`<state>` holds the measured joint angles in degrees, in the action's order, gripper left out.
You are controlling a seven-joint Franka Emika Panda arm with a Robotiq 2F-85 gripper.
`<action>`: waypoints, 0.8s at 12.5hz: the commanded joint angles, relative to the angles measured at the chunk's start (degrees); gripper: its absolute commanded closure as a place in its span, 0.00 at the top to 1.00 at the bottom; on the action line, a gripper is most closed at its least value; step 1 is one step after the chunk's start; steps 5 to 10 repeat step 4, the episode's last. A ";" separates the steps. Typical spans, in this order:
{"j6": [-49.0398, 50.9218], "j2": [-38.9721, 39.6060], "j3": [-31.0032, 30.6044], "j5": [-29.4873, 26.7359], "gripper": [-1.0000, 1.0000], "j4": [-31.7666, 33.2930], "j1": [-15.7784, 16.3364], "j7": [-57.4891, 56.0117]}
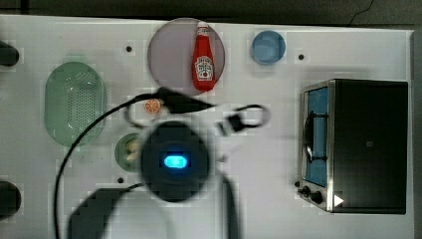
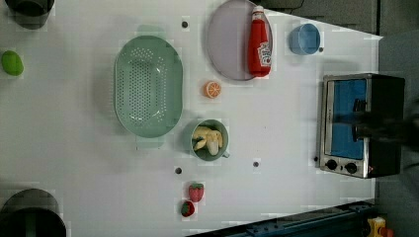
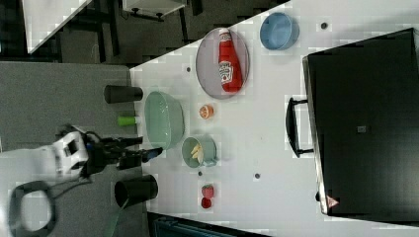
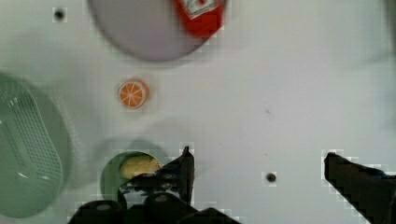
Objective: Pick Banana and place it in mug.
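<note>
Gripper (image 4: pixel 257 161) spread wide, empty; pale-yellow curved banana (image 2: pixel 207 139) inside teal mug (image 2: pixel 190 143).

In the top view the arm (image 1: pixel 174 162) reads as a dark, rounded housing with a glowing blue oblong light at its centre. A thin black cable (image 1: pixel 79 144) loops away from it. In the right view its body is white, with a black forward section marked by a small blue accent. The gripper (image 4: pixel 259 175) has black, wedge-shaped fingers (image 4: pixel 184 170) tapering to points, set wide apart.
</note>
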<state>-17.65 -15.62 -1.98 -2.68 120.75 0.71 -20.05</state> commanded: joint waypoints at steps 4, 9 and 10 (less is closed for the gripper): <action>10.79 1.50 5.83 5.72 1.00 -14.05 -2.43 1.54; 10.79 1.50 5.83 5.72 1.00 -14.05 -2.43 1.54; 10.79 1.50 5.83 5.72 1.00 -14.05 -2.43 1.54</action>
